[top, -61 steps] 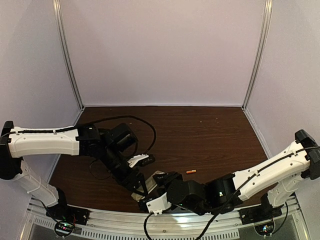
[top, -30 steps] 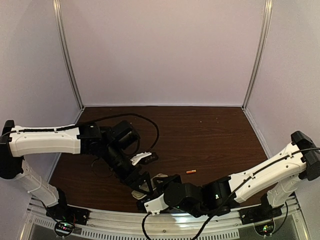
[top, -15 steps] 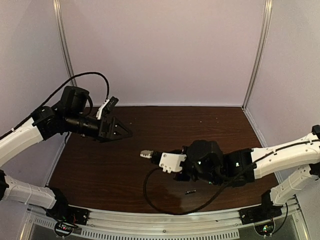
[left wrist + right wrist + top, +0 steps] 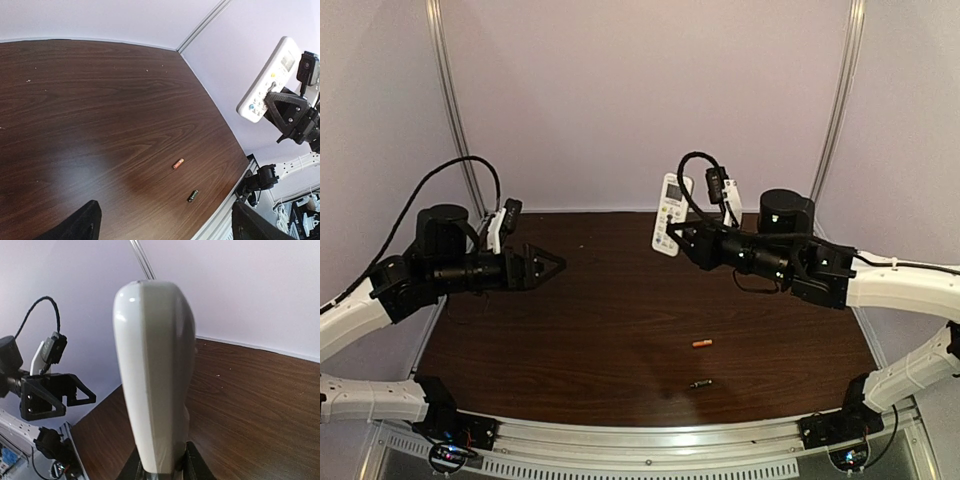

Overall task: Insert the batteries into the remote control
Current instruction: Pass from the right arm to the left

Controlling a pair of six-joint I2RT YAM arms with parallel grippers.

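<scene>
The remote control (image 4: 670,214) was held upright above the table (image 4: 610,325), clamped at its lower end by the right gripper (image 4: 684,238). The left gripper (image 4: 556,264) was spread and empty. The orange battery (image 4: 702,343) and dark battery (image 4: 700,383) were seen at its 4 o'clock, the orange one laid 3-to-9.

Dark brown, glossy wood-grain tabletop (image 4: 610,320). Two things lie directly on it, both right of centre & toward the near edge: a tiny, thin cylindrical orange battery (image 4: 702,343) and a tiny, thin cylindrical grey-black battery (image 4: 700,383) w/ metallic glints. Both lie flat on their sides. Grey-black battery is closer to the near edge, near the orange battery but apart, not touching. A few small pale specks (image 4: 147,70) are scattered by the far edge. Soft light patch shows on the wood in the left wrist view.
</scene>
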